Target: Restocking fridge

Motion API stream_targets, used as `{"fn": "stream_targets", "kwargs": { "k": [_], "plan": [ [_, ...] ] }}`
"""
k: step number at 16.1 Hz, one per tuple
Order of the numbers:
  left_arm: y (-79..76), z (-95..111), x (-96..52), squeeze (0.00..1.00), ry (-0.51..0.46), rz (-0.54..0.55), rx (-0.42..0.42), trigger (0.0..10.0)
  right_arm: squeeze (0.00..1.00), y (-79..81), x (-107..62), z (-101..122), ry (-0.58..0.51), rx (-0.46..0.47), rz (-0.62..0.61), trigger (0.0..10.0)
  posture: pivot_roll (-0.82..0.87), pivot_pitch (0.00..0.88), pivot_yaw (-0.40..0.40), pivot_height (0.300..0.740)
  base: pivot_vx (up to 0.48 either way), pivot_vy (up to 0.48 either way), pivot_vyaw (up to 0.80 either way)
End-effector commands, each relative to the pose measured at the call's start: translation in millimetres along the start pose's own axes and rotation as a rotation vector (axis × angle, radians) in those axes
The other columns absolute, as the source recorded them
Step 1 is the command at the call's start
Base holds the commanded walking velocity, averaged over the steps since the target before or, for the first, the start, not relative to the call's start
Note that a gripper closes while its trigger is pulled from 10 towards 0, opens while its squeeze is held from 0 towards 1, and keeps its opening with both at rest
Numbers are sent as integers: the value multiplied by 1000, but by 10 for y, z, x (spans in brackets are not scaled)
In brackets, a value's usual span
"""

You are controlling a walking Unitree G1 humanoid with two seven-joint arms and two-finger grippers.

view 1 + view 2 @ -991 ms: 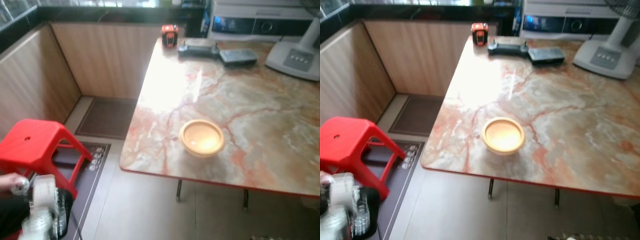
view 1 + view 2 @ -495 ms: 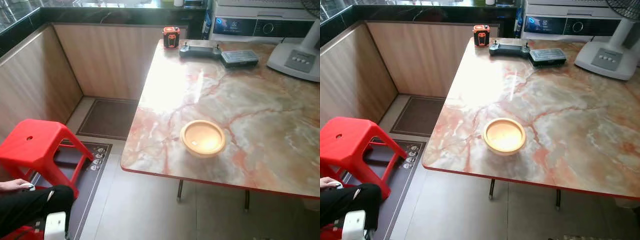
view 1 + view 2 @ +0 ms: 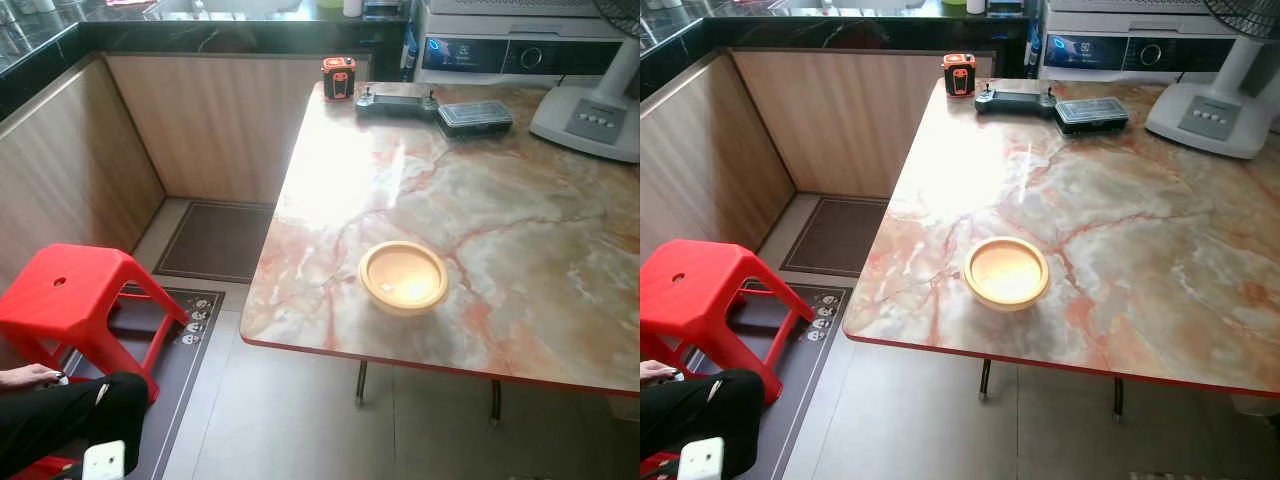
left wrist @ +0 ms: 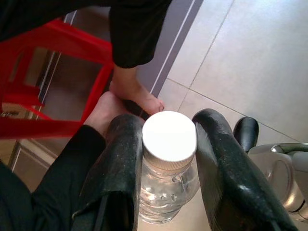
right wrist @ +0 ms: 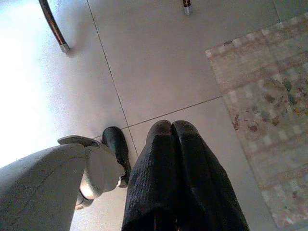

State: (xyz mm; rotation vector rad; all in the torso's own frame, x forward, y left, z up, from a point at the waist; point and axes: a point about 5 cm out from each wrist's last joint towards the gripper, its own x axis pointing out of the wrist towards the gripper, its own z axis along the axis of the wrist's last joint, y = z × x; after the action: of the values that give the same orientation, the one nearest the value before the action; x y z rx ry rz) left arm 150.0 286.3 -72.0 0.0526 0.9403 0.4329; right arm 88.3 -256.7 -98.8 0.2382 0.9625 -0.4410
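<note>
Left end effector pinches a clear water bottle below its white cap; carry it upright, clear of the seated person's foot. Right end effector hangs pressed together.

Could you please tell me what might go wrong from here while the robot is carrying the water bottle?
1. The left claw grips the clear water bottle only just under its white cap; the hanging body could swing or slip out.
2. A person's bare feet and leg lie directly beneath the bottle, beside the red stool, so a drop or a step could hit them.
3. The marble table edge stands close ahead and could catch an arm.
</note>
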Motion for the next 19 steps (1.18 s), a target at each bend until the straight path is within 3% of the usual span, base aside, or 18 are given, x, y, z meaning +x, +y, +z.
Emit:
{"fn": "stream_targets", "kwargs": {
  "k": [1, 6, 9, 16, 19],
  "plan": [
    [76, -57, -8, 0, 26, 23, -10, 10000, 0, -18, -11, -37, 13, 9, -11, 10000, 32, 52, 23, 740, 0, 326, 0],
    [55, -116, -18, 0, 47, 13, -13, 10000, 0, -28, -11, -35, 16, 11, -14, 10000, 29, 59, 19, 740, 0, 309, 0],
    [50, -166, -28, 0, 60, 12, -6, 10000, 0, -30, -12, -41, 22, 13, -12, 10000, 28, 63, 15, 740, 0, 0, -142],
    [25, -177, -30, 0, 66, 3, -28, 10000, 0, -33, -7, -34, 32, 3, -8, 10000, 35, 64, 7, 740, 0, 0, -800],
    [2, -167, -27, 0, 68, -9, -1, 10000, 0, -29, -5, -32, 37, -11, -2, 10000, 36, 64, 5, 740, 0, 0, -788]
  ]
}}
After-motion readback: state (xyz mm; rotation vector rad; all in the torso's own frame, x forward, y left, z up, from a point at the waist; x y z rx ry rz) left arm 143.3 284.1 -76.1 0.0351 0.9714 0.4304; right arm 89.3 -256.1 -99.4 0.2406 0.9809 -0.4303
